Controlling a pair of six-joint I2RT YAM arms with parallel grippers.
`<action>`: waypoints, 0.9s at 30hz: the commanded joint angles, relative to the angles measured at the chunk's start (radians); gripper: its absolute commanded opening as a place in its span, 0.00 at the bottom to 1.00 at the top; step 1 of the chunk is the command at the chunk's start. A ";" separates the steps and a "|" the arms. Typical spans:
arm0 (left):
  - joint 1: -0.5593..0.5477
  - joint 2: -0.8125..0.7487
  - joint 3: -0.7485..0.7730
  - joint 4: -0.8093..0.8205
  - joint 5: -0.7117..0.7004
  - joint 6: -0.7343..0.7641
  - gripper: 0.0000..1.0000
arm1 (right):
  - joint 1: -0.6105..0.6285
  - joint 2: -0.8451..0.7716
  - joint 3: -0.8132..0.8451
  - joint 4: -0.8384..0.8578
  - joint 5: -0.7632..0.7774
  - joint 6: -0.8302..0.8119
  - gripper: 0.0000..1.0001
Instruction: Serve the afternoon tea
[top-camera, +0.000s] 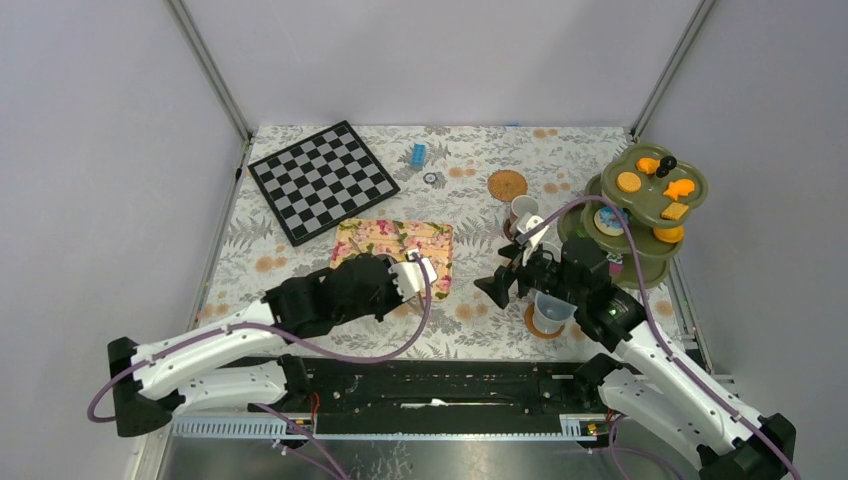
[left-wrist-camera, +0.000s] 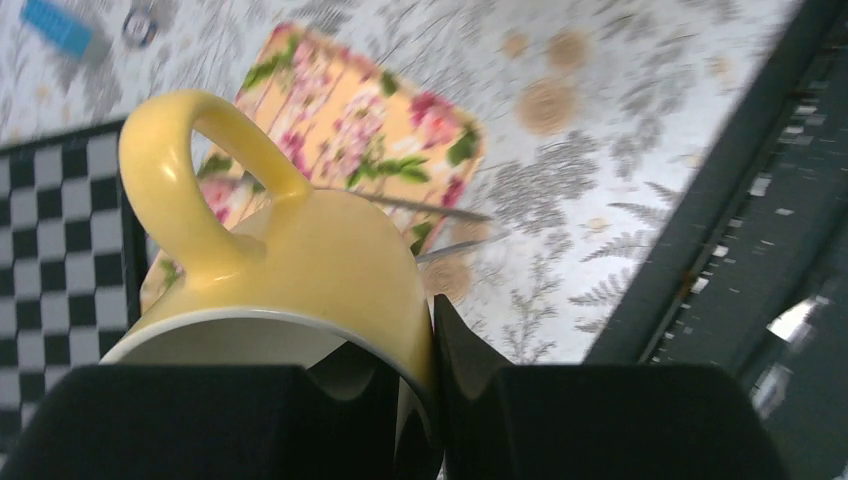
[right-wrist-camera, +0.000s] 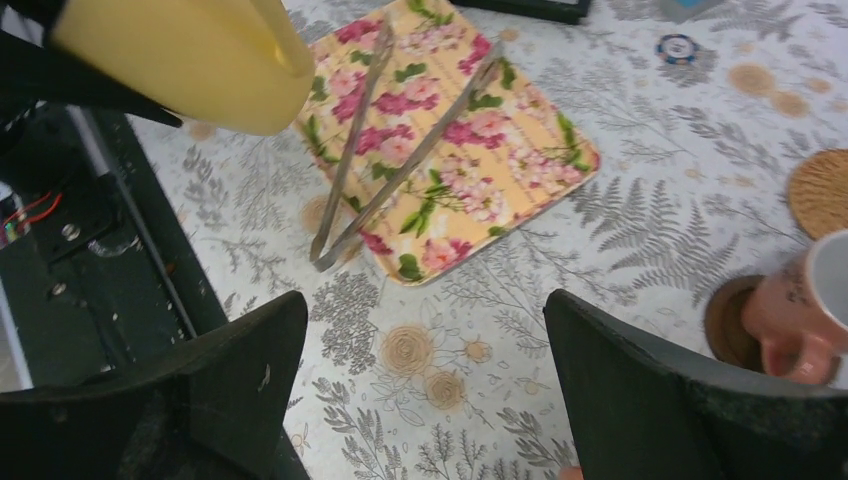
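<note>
Grip on the left: the left gripper (top-camera: 420, 277) is clamped on the rim of the mug (left-wrist-camera: 330, 260), one finger inside the mouth and one outside the wall. The mug hangs off the fingertips at the near corner of the mat (right-wrist-camera: 520, 190), clear of the tongs (right-wrist-camera: 405, 168) lying on it. Condition: glossy pale yellow, intact, looped handle turned away from the wrist, mouth toward it. Its axis therefore runs roughly along the fingers, and it looks tilted, not upright. A bare woven coaster (top-camera: 507, 184) lies ahead and right of this gripper, well apart. I judge it the likely set-down spot, and the mug would need righting first. The right gripper (right-wrist-camera: 425, 305) stands wide open and empty, the held mug ahead-left of it. A pink mug (right-wrist-camera: 800, 305) sits on a brown coaster (right-wrist-camera: 728, 325) just right of its right finger. A clear plastic cup (top-camera: 551, 310) sits by the right wrist. Pastries (top-camera: 628, 182) sit on the stand (top-camera: 700, 190), farther right.
</note>
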 joint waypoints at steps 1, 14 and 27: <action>-0.007 -0.077 -0.015 0.106 0.301 0.154 0.00 | 0.004 0.038 -0.017 0.154 -0.206 -0.069 0.96; -0.019 -0.037 0.011 0.026 0.604 0.148 0.00 | 0.036 0.264 0.160 -0.001 -0.659 -0.344 0.94; -0.059 -0.007 0.010 0.030 0.623 0.148 0.00 | 0.139 0.438 0.248 -0.003 -0.751 -0.295 0.66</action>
